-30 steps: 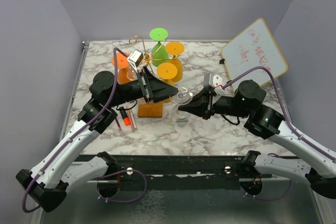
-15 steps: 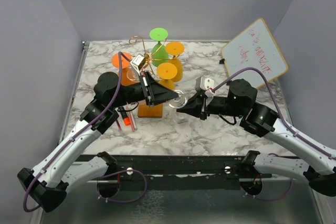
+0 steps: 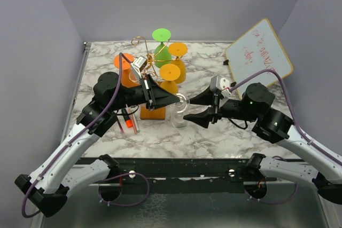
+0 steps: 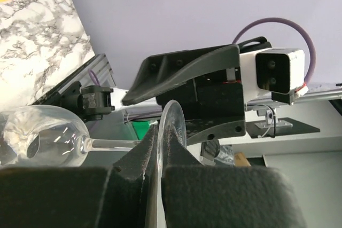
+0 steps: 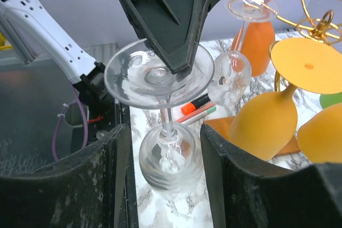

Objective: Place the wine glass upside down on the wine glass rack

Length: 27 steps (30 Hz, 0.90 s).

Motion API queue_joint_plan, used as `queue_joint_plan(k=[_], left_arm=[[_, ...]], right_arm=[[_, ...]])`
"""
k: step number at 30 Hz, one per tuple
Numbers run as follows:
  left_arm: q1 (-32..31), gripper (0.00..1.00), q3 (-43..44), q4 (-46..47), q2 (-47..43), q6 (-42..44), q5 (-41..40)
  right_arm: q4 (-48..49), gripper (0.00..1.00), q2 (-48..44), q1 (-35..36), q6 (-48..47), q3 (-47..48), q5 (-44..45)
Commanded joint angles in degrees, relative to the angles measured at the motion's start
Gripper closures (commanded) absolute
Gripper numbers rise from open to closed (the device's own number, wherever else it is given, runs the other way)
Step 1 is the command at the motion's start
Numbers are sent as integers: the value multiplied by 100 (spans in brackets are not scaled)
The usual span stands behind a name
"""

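The clear wine glass (image 3: 180, 111) hangs upside down, foot up and bowl down, just right of the wine glass rack's wooden base (image 3: 153, 112). My left gripper (image 3: 173, 100) is shut on the rim of its foot (image 4: 174, 122); the stem and bowl (image 4: 45, 142) stretch out to the left in the left wrist view. My right gripper (image 3: 195, 108) stands open. Its fingers (image 5: 115, 185) flank the bowl (image 5: 171, 158) without touching. The rack's gold wire (image 3: 141, 41) rises behind. Whether the bowl touches the table I cannot tell.
Orange (image 3: 124, 68), green (image 3: 162, 46) and yellow-orange (image 3: 171, 73) glasses hang upside down on the rack, plus another clear one (image 5: 235, 73). Markers (image 3: 128, 121) lie left of the base. A whiteboard (image 3: 259, 52) leans at the back right.
My left gripper closed on the glass's foot. My right gripper let go of the glass, opened wide and drew back a little to the right.
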Motion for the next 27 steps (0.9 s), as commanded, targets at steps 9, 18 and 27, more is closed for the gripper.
queue_joint_plan(k=[9, 18, 27], left_arm=[[-28, 100, 1127, -2791, -425, 1216, -2513], [-29, 100, 1711, -3801, -733, 1373, -4398], [-29, 100, 2100, -3992, -1134, 2044, -7204]], right_arm=[[-182, 37, -392, 15, 569, 36, 227], [-188, 35, -628, 16, 658, -28, 724], [12, 35, -688, 17, 779, -174, 1016]])
